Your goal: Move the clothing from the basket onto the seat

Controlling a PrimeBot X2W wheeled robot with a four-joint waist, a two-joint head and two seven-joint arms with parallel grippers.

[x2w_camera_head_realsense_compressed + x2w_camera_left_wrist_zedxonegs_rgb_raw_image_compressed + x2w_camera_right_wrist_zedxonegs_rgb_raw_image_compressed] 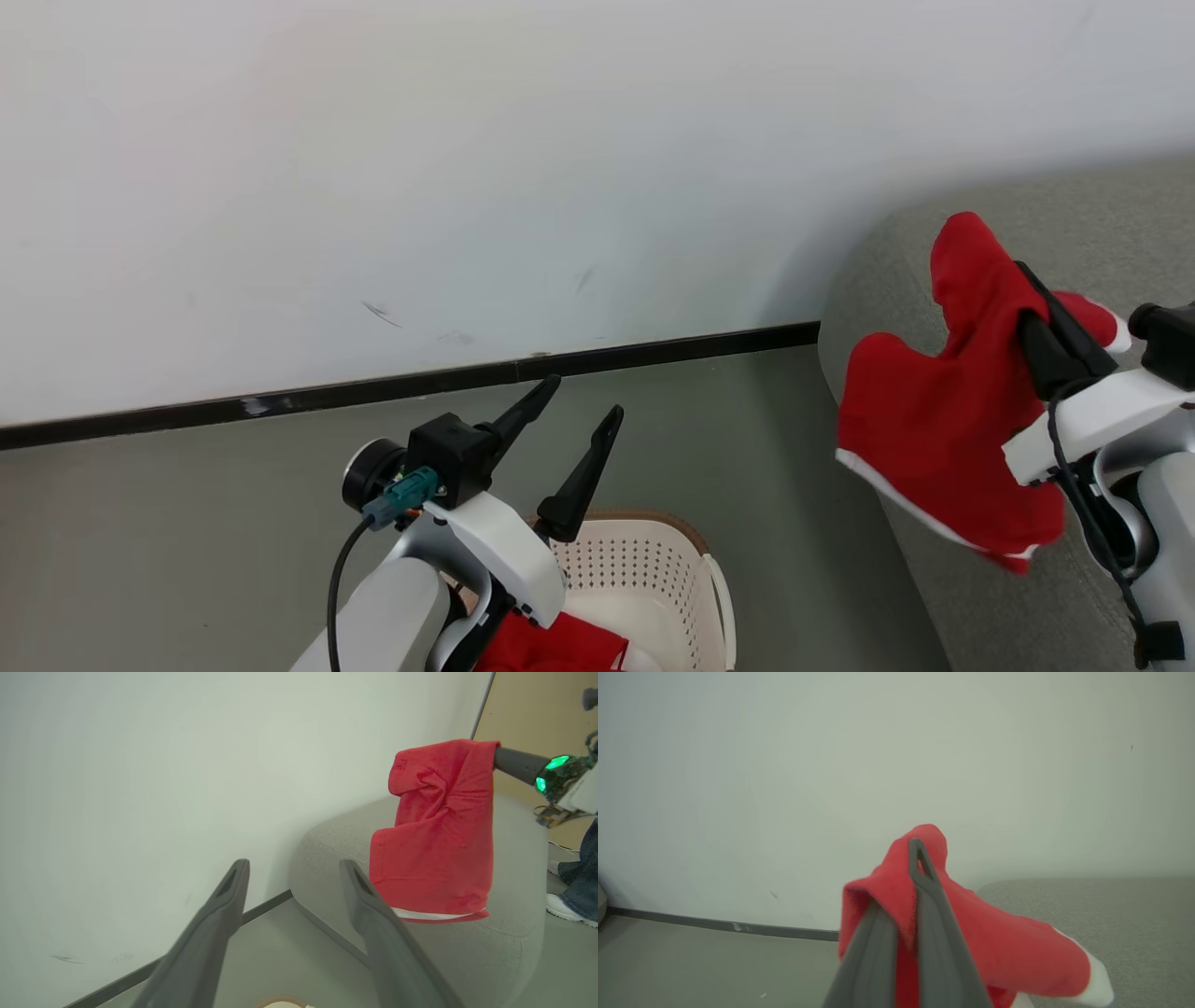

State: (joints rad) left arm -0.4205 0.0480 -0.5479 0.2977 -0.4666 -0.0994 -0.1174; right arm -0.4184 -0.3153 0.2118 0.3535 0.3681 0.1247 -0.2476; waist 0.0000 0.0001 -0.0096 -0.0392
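Observation:
My right gripper (912, 857) is shut on a red garment of the clothing (934, 429), which hangs with its white-trimmed hem over the rounded end of the grey seat (1074, 215). The cloth drapes over the fingertips. From the left wrist the same garment (439, 849) dangles above the seat (509, 938). My left gripper (586, 395) is open and holds nothing, raised above the cream basket (653, 560) at the bottom centre. More red clothing (551, 649) lies inside the basket, partly hidden by my left forearm.
A white wall with a black skirting strip (373, 387) runs behind the grey floor (784, 485) between basket and seat. A person's jeans leg and white shoe (574, 896) stand beyond the seat, beside a beige panel (532, 714).

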